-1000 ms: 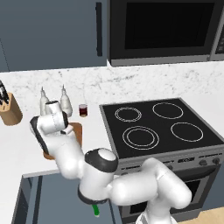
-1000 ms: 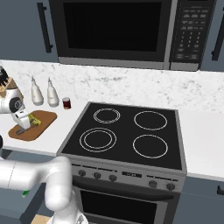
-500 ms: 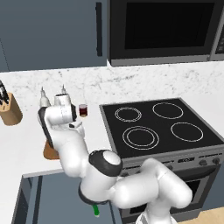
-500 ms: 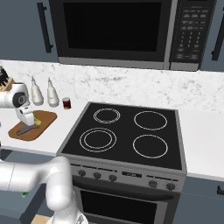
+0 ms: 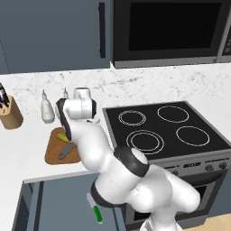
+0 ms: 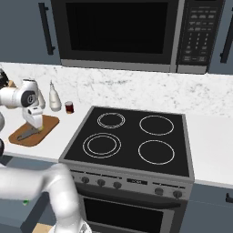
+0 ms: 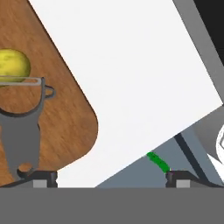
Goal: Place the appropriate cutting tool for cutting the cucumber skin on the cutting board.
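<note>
On the cutting board [image 5: 55, 149] the peeler [image 7: 22, 131] lies beside the cucumber [image 7: 14, 65]. Gripper [image 7: 109, 177] jaws are spread wide, empty; best lift straight up, clear of both.

We are counting one cutting board [image 5: 55, 145] on the white counter [image 5: 27, 144], carrying one grey peeler [image 5: 66, 150] and one cucumber [image 7: 13, 64]. We are seeing two pale bottles [image 5: 47, 110] standing by the backsplash, one small dark red jar [image 6: 69, 107] beside them, and one tan knife block [image 5: 10, 113]. We are also tallying one stove [image 6: 132, 141] showing four ring burners, one microwave [image 6: 127, 34] above it, and one green-handled knife [image 5: 95, 210] lying low in front.
</note>
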Controlling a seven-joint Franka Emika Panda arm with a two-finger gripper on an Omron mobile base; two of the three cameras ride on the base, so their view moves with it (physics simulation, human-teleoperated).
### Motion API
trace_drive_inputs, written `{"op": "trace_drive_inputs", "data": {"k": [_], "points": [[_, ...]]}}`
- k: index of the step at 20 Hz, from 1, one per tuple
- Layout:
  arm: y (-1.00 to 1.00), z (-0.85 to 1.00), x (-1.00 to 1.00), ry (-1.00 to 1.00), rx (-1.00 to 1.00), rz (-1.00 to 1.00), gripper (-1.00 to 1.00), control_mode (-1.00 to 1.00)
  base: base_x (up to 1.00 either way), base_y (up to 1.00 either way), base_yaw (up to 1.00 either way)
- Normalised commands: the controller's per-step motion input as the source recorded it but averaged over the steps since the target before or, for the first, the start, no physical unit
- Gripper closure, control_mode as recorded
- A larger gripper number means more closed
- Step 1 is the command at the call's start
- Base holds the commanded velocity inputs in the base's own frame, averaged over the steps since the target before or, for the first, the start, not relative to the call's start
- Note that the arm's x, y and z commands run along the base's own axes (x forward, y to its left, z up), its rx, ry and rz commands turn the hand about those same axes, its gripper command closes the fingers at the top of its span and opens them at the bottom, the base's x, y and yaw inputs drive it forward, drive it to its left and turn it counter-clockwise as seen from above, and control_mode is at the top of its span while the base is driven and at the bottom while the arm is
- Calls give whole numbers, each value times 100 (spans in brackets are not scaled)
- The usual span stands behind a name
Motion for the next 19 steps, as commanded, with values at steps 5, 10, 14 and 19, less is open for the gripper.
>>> {"op": "trace_drive_inputs", "data": {"k": [5,10,14,19], "points": [[-40,24,-33,-4,6,-2,-100,-100,0,0,0],[-35,15,-36,-10,4,-3,-100,-100,0,0,0],[-38,14,-38,-14,3,-3,-100,-100,0,0,0],[-34,5,-37,-15,1,-3,-100,-100,0,0,0]]}}
